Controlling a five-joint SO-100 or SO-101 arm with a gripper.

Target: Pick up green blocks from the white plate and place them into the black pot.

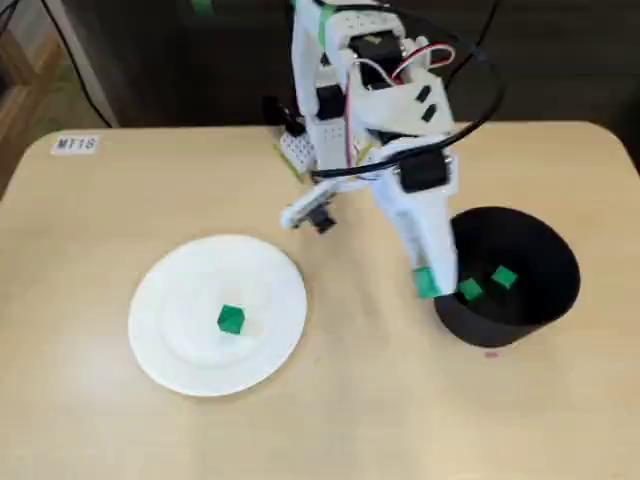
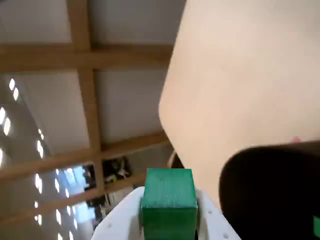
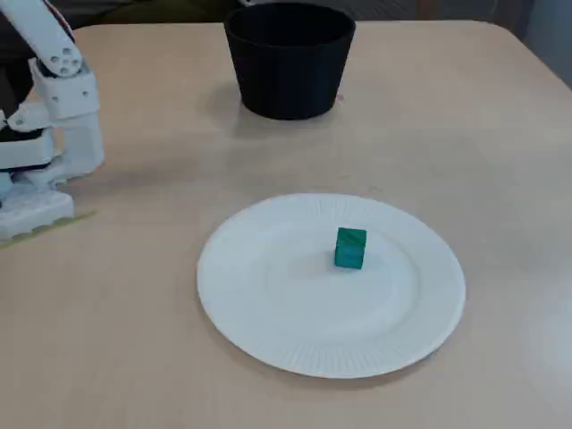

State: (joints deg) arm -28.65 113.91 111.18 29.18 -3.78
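On white plate (image 1: 165, 345) one green block (image 1: 230, 319); two in black pot (image 1: 520, 320); another pinched by end effector (image 1: 426, 283).

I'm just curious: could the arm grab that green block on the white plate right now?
Probably not yet: its jaws are shut on another green block by the black pot. The plate's block sits alone, nothing around it.

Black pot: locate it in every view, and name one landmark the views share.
In a fixed view: black pot at the right, beside the tool gripping a green block.
Wrist view: the pot is the dark shape at lower right.
In a fixed view: the pot sits top centre, behind the white plate.
Shared landmark: the tan table, seen in all three.
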